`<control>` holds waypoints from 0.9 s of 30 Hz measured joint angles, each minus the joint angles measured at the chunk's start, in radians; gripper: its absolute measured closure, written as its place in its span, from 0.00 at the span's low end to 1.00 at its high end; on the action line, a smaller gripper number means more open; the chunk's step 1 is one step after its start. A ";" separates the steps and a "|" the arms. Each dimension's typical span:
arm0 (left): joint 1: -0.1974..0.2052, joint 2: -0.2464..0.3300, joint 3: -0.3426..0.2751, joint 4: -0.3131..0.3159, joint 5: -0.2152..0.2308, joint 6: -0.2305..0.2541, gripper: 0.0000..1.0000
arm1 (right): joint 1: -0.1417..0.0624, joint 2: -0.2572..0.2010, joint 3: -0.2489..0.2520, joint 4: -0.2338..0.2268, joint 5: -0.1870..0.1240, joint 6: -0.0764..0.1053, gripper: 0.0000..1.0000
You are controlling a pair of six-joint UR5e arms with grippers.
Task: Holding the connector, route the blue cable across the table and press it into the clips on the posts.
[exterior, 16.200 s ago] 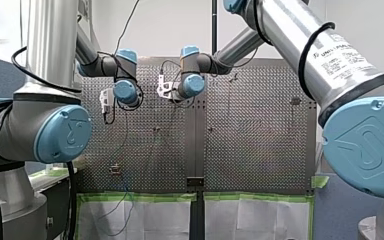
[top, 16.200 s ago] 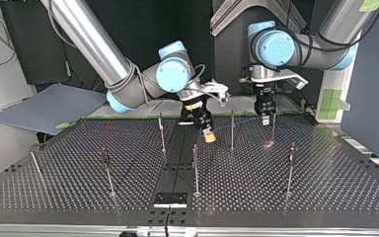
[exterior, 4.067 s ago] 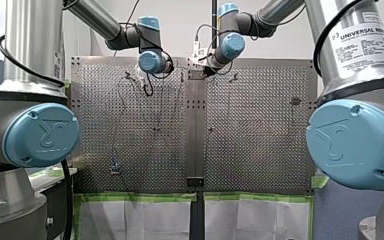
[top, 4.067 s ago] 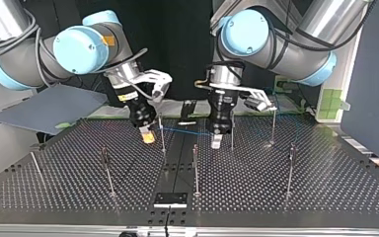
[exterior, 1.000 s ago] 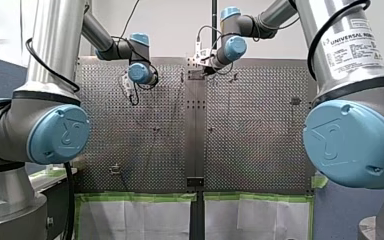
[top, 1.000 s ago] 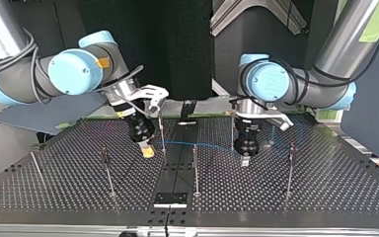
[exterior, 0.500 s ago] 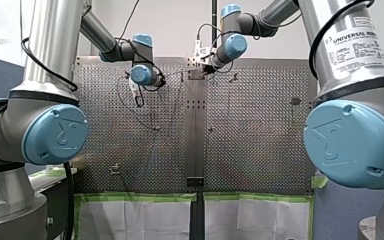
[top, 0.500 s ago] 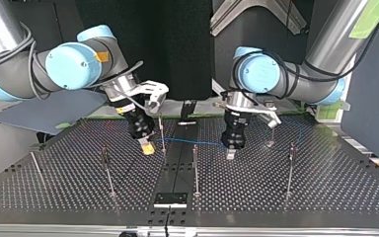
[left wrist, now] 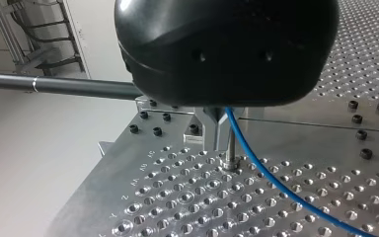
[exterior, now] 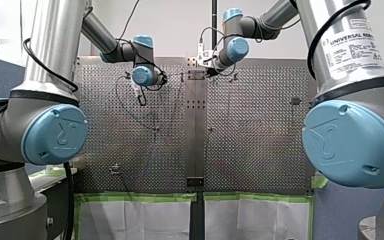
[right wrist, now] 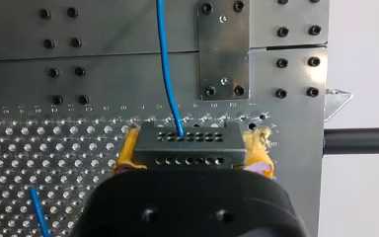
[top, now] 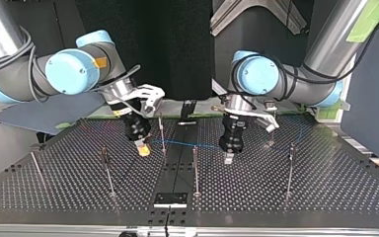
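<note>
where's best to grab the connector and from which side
Grip the connector by its two short ends, coming from the face opposite the blue cable: it's a flat block with the cable leaving one long face's middle. My right gripper holds it so.

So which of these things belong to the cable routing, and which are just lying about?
Job: cable, connector, posts, right gripper, left gripper.
Lying about: grey board, green tape, black plate.

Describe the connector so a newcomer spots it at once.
Over the perforated table, find my right gripper. Between its yellow pads sits the connector, a dark grey block with rows of small holes; the blue cable enters only it.
</note>
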 joint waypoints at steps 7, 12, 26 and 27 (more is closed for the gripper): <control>0.000 -0.003 0.010 -0.003 0.001 -0.001 1.00 | -0.002 0.006 0.000 -0.002 -0.001 0.006 1.00; -0.004 -0.018 0.042 -0.016 0.001 -0.002 1.00 | -0.002 0.010 -0.003 -0.005 -0.002 0.007 1.00; -0.005 -0.103 0.133 -0.057 -0.010 0.000 1.00 | -0.056 0.032 -0.014 -0.009 -0.015 0.013 1.00; -0.004 -0.107 0.137 -0.055 -0.009 -0.003 1.00 | -0.059 0.033 -0.015 -0.009 -0.017 0.013 1.00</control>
